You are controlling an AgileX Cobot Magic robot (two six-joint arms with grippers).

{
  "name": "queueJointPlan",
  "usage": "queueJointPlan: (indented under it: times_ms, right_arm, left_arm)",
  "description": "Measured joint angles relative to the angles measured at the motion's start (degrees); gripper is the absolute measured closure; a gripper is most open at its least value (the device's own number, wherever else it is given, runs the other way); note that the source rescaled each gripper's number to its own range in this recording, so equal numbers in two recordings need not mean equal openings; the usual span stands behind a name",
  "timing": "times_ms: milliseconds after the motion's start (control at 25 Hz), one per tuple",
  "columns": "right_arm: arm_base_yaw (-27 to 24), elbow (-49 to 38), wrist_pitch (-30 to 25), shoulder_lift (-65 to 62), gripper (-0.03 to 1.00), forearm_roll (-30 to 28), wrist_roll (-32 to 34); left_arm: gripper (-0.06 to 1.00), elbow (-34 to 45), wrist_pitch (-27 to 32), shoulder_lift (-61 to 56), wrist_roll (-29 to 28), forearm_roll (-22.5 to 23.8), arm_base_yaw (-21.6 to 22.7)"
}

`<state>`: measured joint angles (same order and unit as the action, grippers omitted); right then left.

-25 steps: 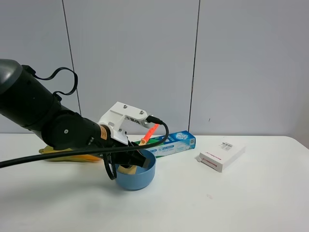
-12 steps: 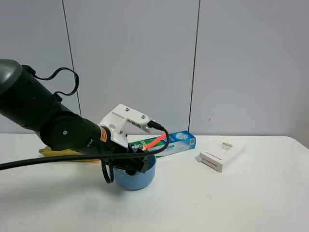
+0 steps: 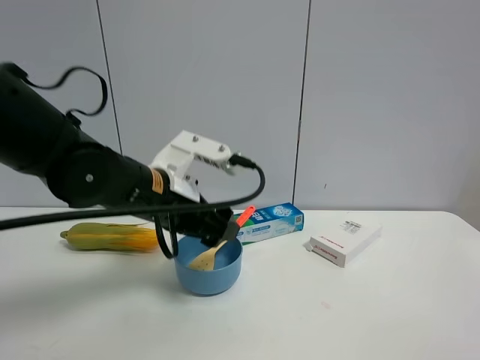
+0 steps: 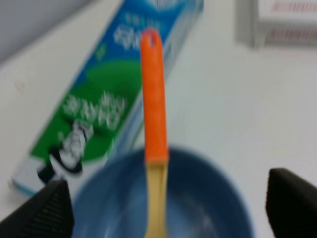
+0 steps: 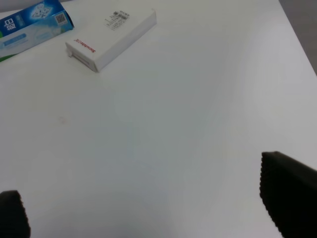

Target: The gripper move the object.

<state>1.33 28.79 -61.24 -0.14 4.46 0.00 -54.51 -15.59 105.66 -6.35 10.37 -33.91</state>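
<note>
Hovering just above the blue bowl (image 3: 208,277), my left gripper (image 4: 171,206) has its fingers spread wide and grips nothing. The spatula (image 4: 153,99) sits between them, touching neither, with its pale blade down inside the bowl and its orange handle leaning up over the rim toward the toothpaste box (image 4: 99,109) just behind. A corn cob (image 3: 112,237) lies on the table (image 3: 337,315) beside the bowl, on my left side. My right gripper (image 5: 151,203) is also spread apart over the table, the white box (image 5: 111,39) well beyond it.
</note>
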Motion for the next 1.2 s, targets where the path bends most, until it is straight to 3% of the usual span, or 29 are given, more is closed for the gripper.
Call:
queueJointPlan:
  times_ms: [160, 360, 560, 680, 1000, 1200]
  right_arm:
    - [0.00, 0.00, 0.00, 0.00, -0.03, 0.00, 0.00]
    - [0.00, 0.00, 0.00, 0.00, -0.03, 0.00, 0.00]
    - [0.00, 0.00, 0.00, 0.00, -0.03, 0.00, 0.00]
    - [0.00, 0.00, 0.00, 0.00, -0.03, 0.00, 0.00]
    - [0.00, 0.00, 0.00, 0.00, -0.03, 0.00, 0.00]
    - [0.00, 0.00, 0.00, 0.00, -0.03, 0.00, 0.00]
  left_arm:
    - [0.31, -1.24, 8.59, -9.91, -0.59, 0.02, -0.58]
    - [0.31, -4.60, 29.25, -20.36, 0.05, 0.64, -0.58]
    - [0.31, -8.38, 52.16, -26.19, 1.70, 6.62, -0.58]
    - [0.31, -8.73, 60.49, -29.22, 2.83, 11.11, 0.83]
    - [0.31, -8.76, 62.96, -35.91, 3.00, 12.33, 16.45]
    - [0.31, -8.76, 66.15, -40.96, 5.15, 6.44, 27.01]
